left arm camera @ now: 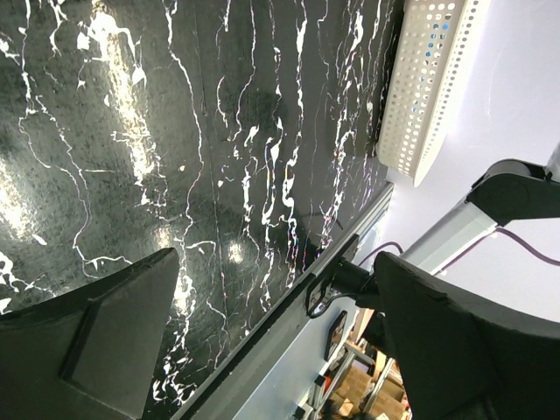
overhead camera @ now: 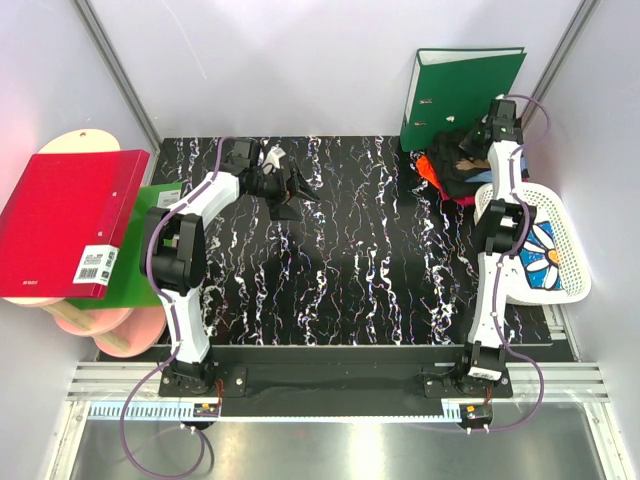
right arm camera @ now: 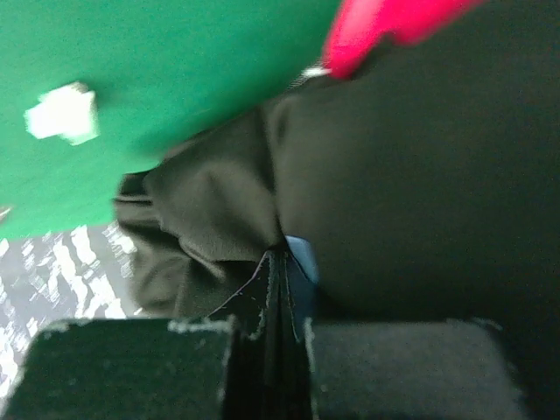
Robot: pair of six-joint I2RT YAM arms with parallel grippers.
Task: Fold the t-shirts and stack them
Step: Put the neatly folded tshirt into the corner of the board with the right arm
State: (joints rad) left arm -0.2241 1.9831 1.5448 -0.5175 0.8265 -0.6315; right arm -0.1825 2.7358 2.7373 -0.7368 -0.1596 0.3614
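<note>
A heap of t-shirts [overhead camera: 452, 172], mostly black with an orange-red one [overhead camera: 428, 168] at its left edge, lies at the back right of the table. My right gripper [overhead camera: 472, 145] is down on the heap. In the right wrist view it [right arm camera: 284, 255] is shut on a fold of a black t-shirt [right arm camera: 420, 175], with the orange-red shirt [right arm camera: 385, 26] above. Another shirt with a white and blue flower print [overhead camera: 540, 255] lies in the basket. My left gripper [overhead camera: 298, 192] is open and empty above the back left of the table, its fingers wide apart in its own view [left arm camera: 273, 262].
A green ring binder [overhead camera: 455, 90] stands against the back wall right behind the heap and fills the top of the right wrist view [right arm camera: 175, 70]. A white lattice basket [overhead camera: 575, 250] sits at the right edge, also showing in the left wrist view [left arm camera: 429, 79]. A red binder [overhead camera: 65, 220] and a green folder [overhead camera: 140, 255] lie at the left.
</note>
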